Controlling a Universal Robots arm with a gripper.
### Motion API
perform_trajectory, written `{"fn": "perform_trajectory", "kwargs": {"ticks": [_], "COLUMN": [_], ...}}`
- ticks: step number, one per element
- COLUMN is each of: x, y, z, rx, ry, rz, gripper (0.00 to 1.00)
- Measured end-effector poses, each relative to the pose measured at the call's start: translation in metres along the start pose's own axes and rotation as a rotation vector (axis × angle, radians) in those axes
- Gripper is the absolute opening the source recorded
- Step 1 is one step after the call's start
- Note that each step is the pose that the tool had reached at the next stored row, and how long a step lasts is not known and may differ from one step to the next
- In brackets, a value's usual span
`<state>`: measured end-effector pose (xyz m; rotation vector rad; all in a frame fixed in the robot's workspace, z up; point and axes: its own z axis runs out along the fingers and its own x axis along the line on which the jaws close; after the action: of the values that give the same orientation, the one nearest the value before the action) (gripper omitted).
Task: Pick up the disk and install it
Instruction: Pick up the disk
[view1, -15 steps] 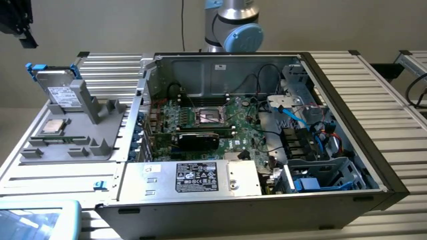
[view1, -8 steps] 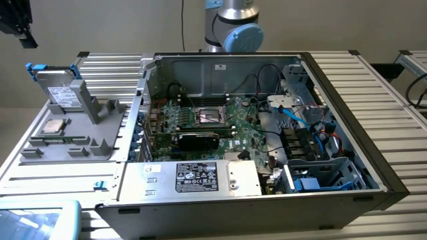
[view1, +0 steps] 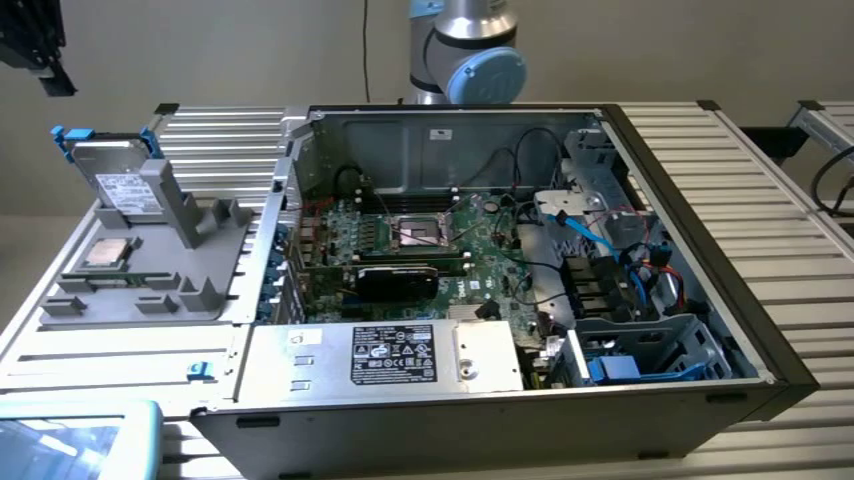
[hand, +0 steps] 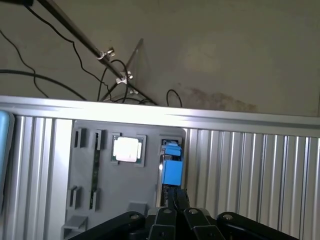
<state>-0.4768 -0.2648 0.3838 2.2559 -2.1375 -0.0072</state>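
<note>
Ribbed silver tabletop (view1: 747, 170) carries an open computer case (view1: 400, 445) and, at the exterior view's left, a grey holder (view1: 147, 290). The disk (view1: 118, 180) stands upright on its edge in a slot of this holder, inside its blue carrier. In the wrist view the pincer (hand: 178, 197) is fully closed and holds nothing, with the disk just beyond its tips

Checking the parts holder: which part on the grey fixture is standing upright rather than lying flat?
The blue-framed disk stands on edge; the processor chip lies flat in its recess.
</note>
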Motion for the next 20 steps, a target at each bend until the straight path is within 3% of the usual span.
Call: {"fn": "perform_trajectory", "kwargs": {"ticks": [10,16,17,19,20], "x": [-0.0010,-0.0010,-0.0011,-0.0013,-0.0017], "y": [0.0027,0.0027,0.0028,0.0027,0.0026], "z": [0.0009,0.0015,0.0020,0.0040,0.0051], "rx": [0.0002,-0.0025,-0.0039,-0.0056,-0.0058], "ry": [0.0000,-0.0001,-0.0002,0.0034,0.0074], "rz": [0.000,0.000,0.000,0.000,0.000], "gripper": [0.12,0.42,0.42,0.54,0.54]}}
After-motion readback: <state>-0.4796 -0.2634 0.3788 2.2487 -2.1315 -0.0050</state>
